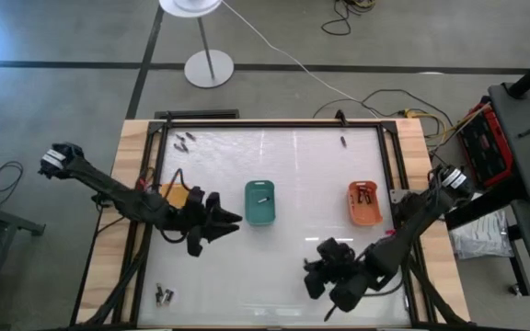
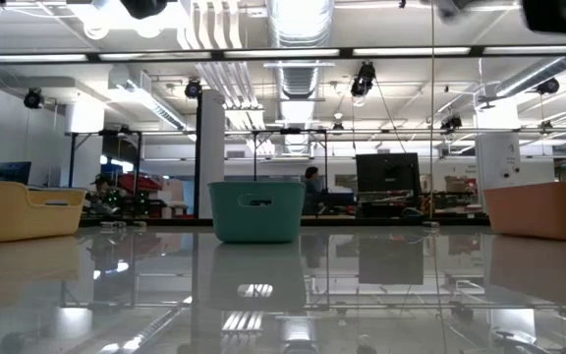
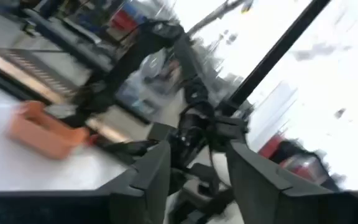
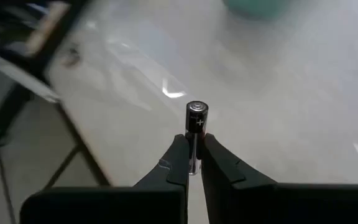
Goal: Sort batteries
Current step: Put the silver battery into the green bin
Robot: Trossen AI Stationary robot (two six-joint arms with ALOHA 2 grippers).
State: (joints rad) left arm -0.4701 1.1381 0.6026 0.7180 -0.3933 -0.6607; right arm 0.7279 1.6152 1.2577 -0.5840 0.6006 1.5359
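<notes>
Black battery (image 4: 197,127) upright, pinched between right gripper (image 1: 313,276) fingers above the table's (image 1: 293,267) near edge, green tray (image 1: 260,202) mid-table, orange tray (image 1: 365,203) rightward, left gripper (image 1: 231,219) fingers parted, empty, beside green tray

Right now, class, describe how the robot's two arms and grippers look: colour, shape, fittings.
Both arms are dark, slender and jointed. The left arm has a pale fitting at its base; the right arm likewise. The left gripper and right gripper each have two black, tapering fingers.
</notes>
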